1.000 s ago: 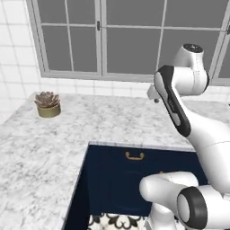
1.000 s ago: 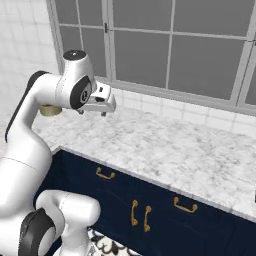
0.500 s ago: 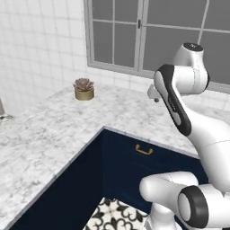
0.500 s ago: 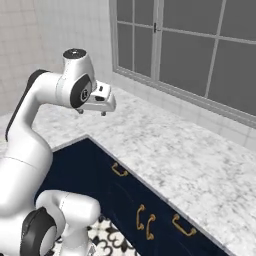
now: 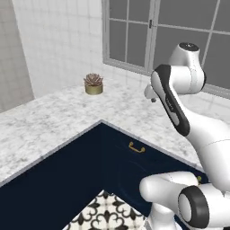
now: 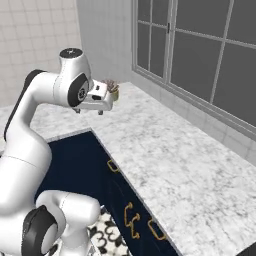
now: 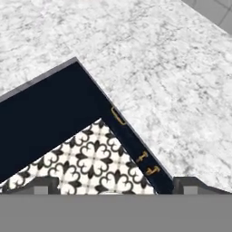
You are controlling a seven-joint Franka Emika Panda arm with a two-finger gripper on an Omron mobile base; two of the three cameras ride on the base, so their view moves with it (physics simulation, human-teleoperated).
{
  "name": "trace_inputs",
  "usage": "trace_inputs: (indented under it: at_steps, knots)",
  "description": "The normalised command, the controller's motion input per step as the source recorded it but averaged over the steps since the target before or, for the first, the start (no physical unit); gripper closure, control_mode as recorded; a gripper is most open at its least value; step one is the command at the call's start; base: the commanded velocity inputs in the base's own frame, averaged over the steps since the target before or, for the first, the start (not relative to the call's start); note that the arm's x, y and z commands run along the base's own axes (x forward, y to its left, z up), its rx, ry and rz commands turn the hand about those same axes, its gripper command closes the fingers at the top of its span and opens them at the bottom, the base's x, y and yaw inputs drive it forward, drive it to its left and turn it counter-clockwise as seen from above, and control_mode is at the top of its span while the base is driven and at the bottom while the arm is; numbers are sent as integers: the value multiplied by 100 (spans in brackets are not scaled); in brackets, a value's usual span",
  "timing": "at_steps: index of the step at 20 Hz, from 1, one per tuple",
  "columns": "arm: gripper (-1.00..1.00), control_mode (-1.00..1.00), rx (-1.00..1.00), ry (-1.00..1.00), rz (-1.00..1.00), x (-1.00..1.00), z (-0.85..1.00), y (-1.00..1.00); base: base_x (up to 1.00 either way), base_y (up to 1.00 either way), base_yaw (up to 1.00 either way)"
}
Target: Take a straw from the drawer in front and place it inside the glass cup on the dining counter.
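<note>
A: Listing left to right: succulent in brass pot (image 5: 93, 84) on the marble worktop (image 5: 45, 121), near the window (image 5: 179, 40); navy drawer (image 5: 137, 150) with brass bar handle (image 5: 136, 147), closed, under the corner.

B: Gripper?

A: Gripper (image 6: 102, 102) raised above the worktop; fingers (image 7: 45, 186) well apart, empty. Patterned floor tile (image 7: 90, 158) below.
</note>
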Motion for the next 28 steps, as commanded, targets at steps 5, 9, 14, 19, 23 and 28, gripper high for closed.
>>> trace_inputs:
  at_steps: [5,9,14,19,23,28]
  knots:
    - [-100,100,0,0,0,0,0,0,0,-70,36]
    - [-100,-100,2,0,8,-3,-1,-15,-6,-52,26]
    - [-100,-100,1,0,25,-25,0,-3,0,0,0]
    - [-100,-100,-20,-1,4,-6,-12,79,0,0,0]
    - [-100,-100,-38,0,-1,1,-49,74,0,0,0]
    - [-100,-100,-41,-2,-2,11,-70,47,0,0,0]
